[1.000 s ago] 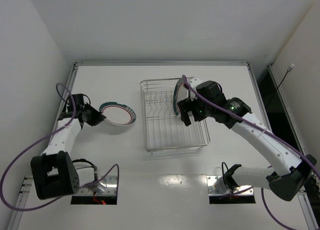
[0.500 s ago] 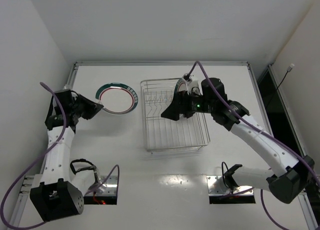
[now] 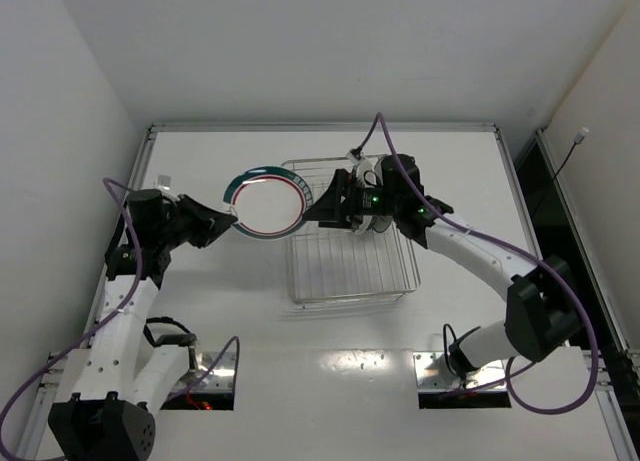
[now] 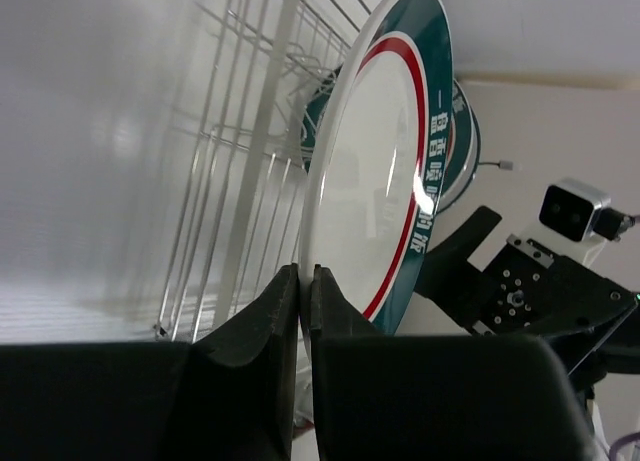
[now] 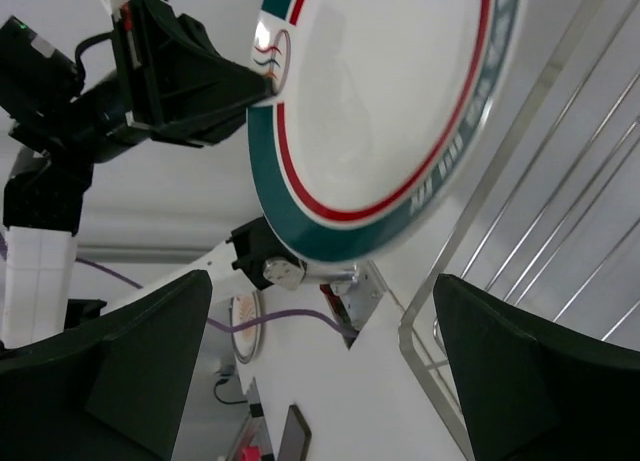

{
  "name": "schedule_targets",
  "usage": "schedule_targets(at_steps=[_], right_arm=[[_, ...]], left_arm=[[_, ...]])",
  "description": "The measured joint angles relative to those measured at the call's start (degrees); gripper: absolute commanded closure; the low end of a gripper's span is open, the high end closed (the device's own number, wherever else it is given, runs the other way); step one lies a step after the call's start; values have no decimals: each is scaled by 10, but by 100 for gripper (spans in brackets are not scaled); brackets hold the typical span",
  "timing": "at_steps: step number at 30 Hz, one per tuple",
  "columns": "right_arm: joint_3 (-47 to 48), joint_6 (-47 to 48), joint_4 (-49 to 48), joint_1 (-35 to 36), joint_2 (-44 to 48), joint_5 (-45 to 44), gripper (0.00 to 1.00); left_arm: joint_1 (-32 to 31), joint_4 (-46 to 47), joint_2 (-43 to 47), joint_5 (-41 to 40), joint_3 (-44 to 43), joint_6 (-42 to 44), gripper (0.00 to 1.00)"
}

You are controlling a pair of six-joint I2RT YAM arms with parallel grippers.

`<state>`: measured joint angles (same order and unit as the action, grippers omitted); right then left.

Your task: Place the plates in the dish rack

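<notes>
Top external: the left end effector [image 3: 222, 221] gripped a green-rimmed plate [image 3: 268, 203] by its rim. It held the plate off the tabletop, just outside the far-left corner of the dish rack [image 3: 350, 271]. The plate's face was tilted up and toward the rack. The right end effector [image 3: 325, 203] reached out over that corner with its fingers spread, close to the plate's opposite rim, probably to take the plate or steady it.

Left wrist: the left end effector [image 4: 305, 273] was pinched shut on the lower rim. The plate [image 4: 370, 181] stood nearly edge-on, its disc running straight on from the fingers, alongside the rack [image 4: 250, 111] wires. That grip suited sliding it in on edge.

Right wrist: the right end effector [image 5: 330, 381] was wide open and held nothing. The plate's [image 5: 390, 91] face was turned toward it, above the rack's [image 5: 468, 224] rim bar, and no contact was visible.
</notes>
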<state>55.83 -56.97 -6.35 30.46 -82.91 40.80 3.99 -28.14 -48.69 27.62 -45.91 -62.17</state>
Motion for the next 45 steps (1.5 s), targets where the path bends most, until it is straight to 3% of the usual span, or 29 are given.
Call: schedule_targets(at_steps=[5,9,10,12,13,14,16,17,18,21,24,32,38,45], right_arm=[[5,-16,-31,0,-21,7,9],[8,-28,-48,0,-52,9,21],[8,-31,-52,0,-59,11,42],[8,-39,-61,-3,-67,15,69],[7,-43,-61,-5,-69,15,90],[7,-47,-61,-9,-69,17,99],[11,-64,-66,-19,-68,25,100],[11,-68,-61,-23,-68,29,100],[11,-70,-59,-26,-68,33,100],[19,-41,-14,-38,-57,22,100],[54,5,81,-67,-33,-23,100],[288,191,383,-90,16,-346,100],[320,263,475,-54,1,-535,100],[325,289,509,9,-82,-650,100]], left_arm=[[-62,29,0,-12,9,-34,100],[-112,57,-2,-25,9,-60,100],[-123,64,-3,-27,9,-65,100],[-145,74,-6,-35,9,-74,100],[-151,77,-7,-43,9,-75,100],[-153,80,-8,-47,10,-78,100],[-159,87,-13,-52,13,-74,99],[-163,93,-17,-52,12,-71,90],[-164,91,-21,-54,10,-66,62],[-167,63,-47,-61,-11,-53,29],[-167,16,-76,-87,-59,-22,19],[-160,-122,-120,-202,-175,55,18],[-146,-166,-121,-231,-177,73,18],[-143,-183,-125,-238,-177,80,18]])
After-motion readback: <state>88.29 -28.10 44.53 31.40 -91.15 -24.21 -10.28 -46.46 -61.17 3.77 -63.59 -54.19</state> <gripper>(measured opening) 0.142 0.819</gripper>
